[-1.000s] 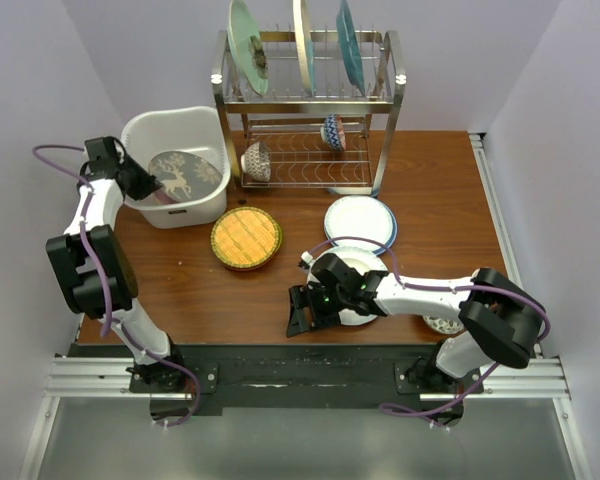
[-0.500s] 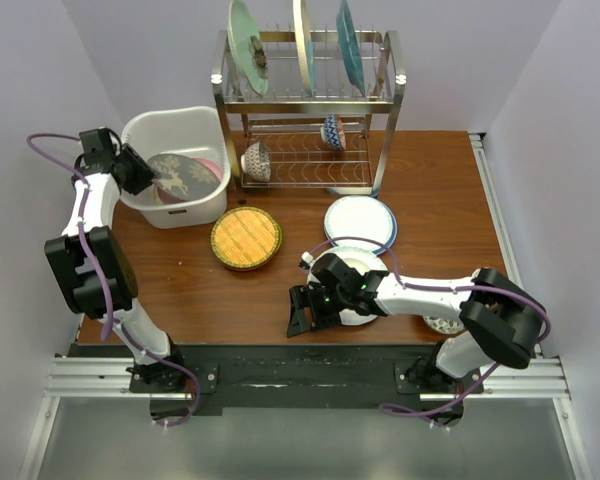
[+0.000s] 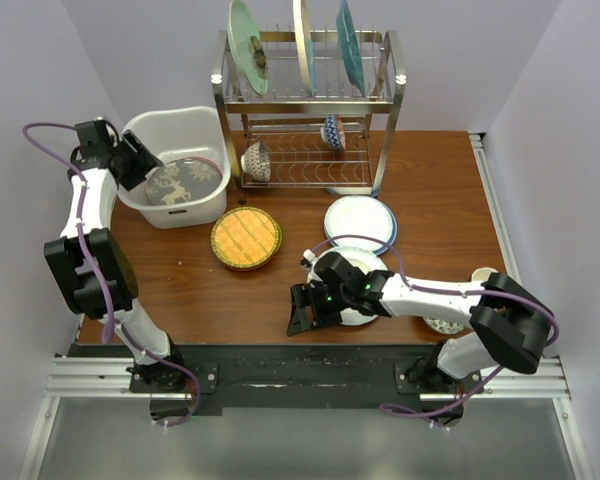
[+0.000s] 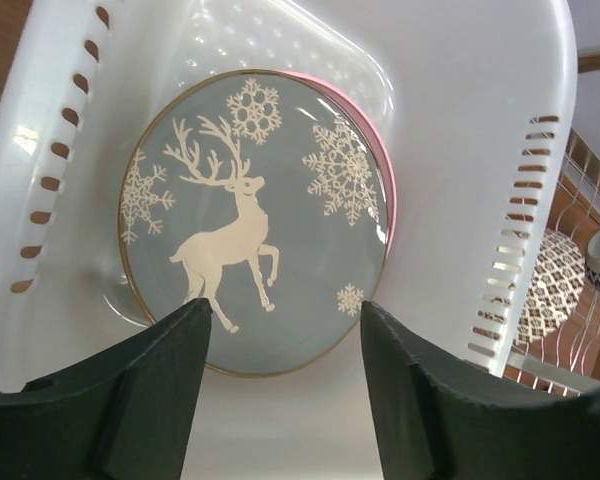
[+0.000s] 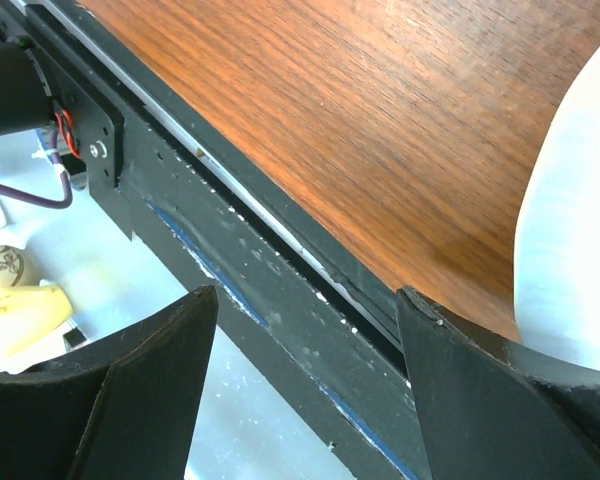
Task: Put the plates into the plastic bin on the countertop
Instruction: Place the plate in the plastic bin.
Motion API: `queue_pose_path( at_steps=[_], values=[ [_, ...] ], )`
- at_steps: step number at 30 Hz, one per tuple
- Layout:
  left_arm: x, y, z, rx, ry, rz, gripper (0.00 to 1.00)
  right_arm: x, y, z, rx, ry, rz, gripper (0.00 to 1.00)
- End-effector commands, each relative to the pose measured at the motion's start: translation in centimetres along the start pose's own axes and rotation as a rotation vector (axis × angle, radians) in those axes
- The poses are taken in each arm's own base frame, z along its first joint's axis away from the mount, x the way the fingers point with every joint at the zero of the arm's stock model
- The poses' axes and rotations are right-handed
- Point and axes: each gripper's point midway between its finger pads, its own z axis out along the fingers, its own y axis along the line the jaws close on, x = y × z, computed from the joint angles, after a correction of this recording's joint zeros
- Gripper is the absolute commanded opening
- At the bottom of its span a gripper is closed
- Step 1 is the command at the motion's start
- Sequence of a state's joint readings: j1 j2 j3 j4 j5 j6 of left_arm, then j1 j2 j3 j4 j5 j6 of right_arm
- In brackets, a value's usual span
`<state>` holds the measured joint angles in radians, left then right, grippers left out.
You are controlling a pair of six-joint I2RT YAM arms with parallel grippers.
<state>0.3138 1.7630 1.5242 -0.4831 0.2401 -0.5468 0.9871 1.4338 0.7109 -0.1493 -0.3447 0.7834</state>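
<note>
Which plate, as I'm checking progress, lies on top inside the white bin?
The grey deer plate: it lies flat in the bin, covering a pink plate whose edge alone shows. The yellow woven plate sits outside on the table.

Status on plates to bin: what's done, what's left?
Done: deer plate lies in the bin on a pink plate. In hand: nothing; left claw open above it, right claw open, empty. Left: yellow plate, white plates on the countertop, three in the rack.

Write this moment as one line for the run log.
left gripper: open, over plastic bin | deer plate: in bin, atop pink plate | right gripper: open, empty, over countertop edge
</note>
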Motion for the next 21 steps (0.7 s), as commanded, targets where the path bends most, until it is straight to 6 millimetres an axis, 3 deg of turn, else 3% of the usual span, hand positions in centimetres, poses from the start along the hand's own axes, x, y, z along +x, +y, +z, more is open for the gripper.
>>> queue_pose_path(
  at_steps=[1, 5, 8, 13, 21],
  values=[
    [-3.3, -4.4, -5.0, 0.133, -0.104, 0.071, 0.72, -0.9, 0.4, -0.9, 0.001, -0.050, -0.024, 0.76],
    [-3.8, -7.4, -9.5, 0.227, -0.162, 0.137, 0.81, -1.1, 0.8, -1.3, -0.012, -0.062, -0.022, 0.76],
    [-2.5, -8.8, -12.3, 0.257, -0.170, 0.204, 0.87, -1.3, 1.3, -1.7, -0.024, -0.076, -0.022, 0.76],
    [1.9, -9.8, -15.0, 0.297, -0.139, 0.268, 0.91, -1.8, 2.0, -2.6, -0.043, -0.106, -0.023, 0.76],
    [9.7, -9.2, -18.2, 0.367, -0.049, 0.267, 0.92, -1.4, 1.7, -3.8, -0.046, -0.142, -0.002, 0.76]
  ],
)
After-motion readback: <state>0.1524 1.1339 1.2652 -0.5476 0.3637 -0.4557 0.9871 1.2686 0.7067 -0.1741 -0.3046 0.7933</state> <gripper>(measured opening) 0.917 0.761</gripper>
